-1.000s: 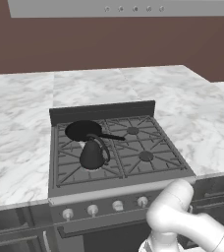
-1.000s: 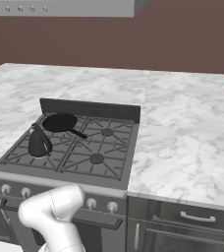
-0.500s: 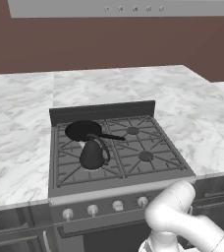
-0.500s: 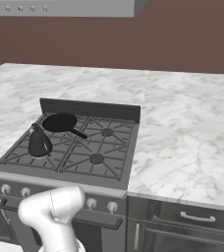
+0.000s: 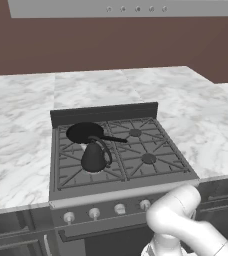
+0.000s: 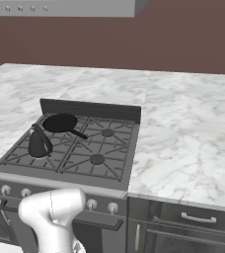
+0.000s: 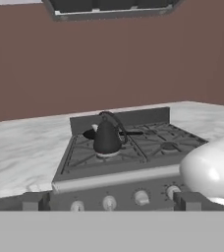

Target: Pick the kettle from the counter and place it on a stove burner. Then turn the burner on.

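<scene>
Nearest us, our fingertips (image 7: 31, 201) sit wide apart, gripper (image 7: 109, 202) released and grasping nothing, level with the knobs (image 7: 141, 198). Beyond them the kettle (image 7: 107, 138) stands upright on the front-left burner (image 5: 95, 170). Behind it lies the pan (image 5: 85, 132), and the counter (image 6: 183, 138) spreads around the stove.

- Light was even and soft, with no glare.
- The kettle (image 5: 94, 157) cast hardly any shadow on the grate.
- Hand view looked slightly soft; base views were sharp, undistorted.
</scene>
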Controlling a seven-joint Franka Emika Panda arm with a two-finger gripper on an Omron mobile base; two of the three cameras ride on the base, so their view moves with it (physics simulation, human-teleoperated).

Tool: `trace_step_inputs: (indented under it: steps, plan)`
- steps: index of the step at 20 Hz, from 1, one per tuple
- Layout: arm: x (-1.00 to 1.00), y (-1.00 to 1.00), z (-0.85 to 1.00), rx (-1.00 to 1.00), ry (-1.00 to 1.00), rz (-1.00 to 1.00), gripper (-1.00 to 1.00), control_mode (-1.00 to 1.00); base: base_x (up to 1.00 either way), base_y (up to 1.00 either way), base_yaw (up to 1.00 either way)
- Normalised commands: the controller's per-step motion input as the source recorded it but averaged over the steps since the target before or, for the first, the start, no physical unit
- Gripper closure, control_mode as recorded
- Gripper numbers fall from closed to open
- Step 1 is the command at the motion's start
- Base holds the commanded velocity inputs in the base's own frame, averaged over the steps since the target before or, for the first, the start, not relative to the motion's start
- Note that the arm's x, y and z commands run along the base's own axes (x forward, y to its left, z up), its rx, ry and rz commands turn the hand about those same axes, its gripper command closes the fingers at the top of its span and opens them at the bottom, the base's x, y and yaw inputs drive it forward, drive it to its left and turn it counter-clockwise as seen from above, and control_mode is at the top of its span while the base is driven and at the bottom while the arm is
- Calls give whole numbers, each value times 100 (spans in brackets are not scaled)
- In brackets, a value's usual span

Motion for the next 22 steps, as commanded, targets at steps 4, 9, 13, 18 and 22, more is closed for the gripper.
trace_step_inputs:
  steps: [4,9,13,18,22]
  plan:
    - [40,0,0,0,0,0,-100,-100,0,0,0]
    - [45,-3,0,0,0,0,-100,-100,0,0,0]
    - [40,-18,0,1,0,1,-100,-100,0,0,0]
    - [42,-40,-4,2,0,5,-100,-100,0,0,0]
    - [44,-35,-12,0,0,5,-100,-100,0,0,0]
